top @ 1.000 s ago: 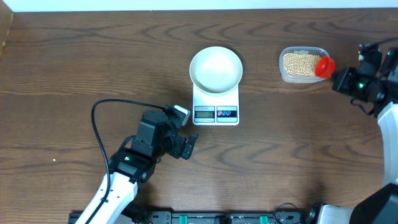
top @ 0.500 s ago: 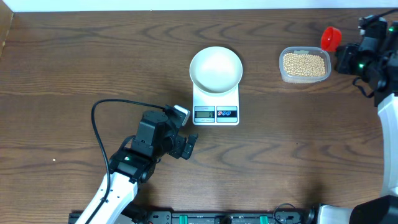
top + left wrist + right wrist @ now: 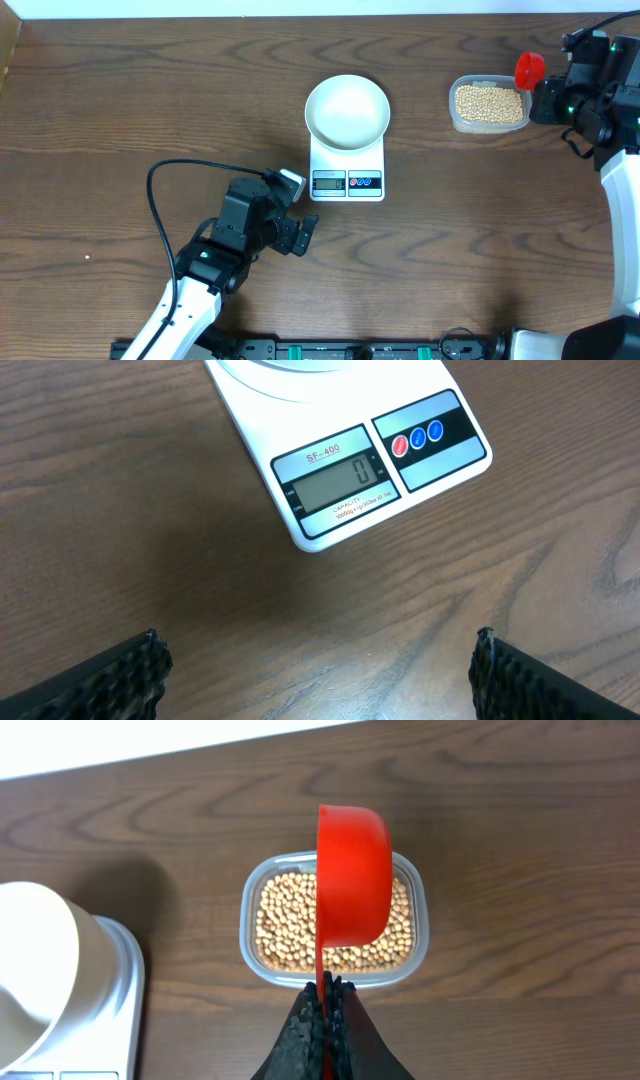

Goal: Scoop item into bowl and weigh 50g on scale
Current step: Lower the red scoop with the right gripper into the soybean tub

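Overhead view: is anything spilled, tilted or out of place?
Nothing stands out. The beans all lie inside the clear tub, none on the table; the red scoop is held above it. The bowl sits upright on the scale, which reads 0.

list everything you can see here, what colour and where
table: 1, dark brown wood, under everything
scale: 1, white, centre of table, display reads 0
bowl: 1, white, on the scale's platform, looks empty
tub: 1, clear plastic, right of the scale
beans: many, beige-yellow, in the tub
scoop: 1, red, held up at the tub's right end
cable: 1, black, arching from the left gripper back along the left arm
left gripper: 1, black, open, just front-left of the scale
right gripper: 1, black, shut on the scoop's handle
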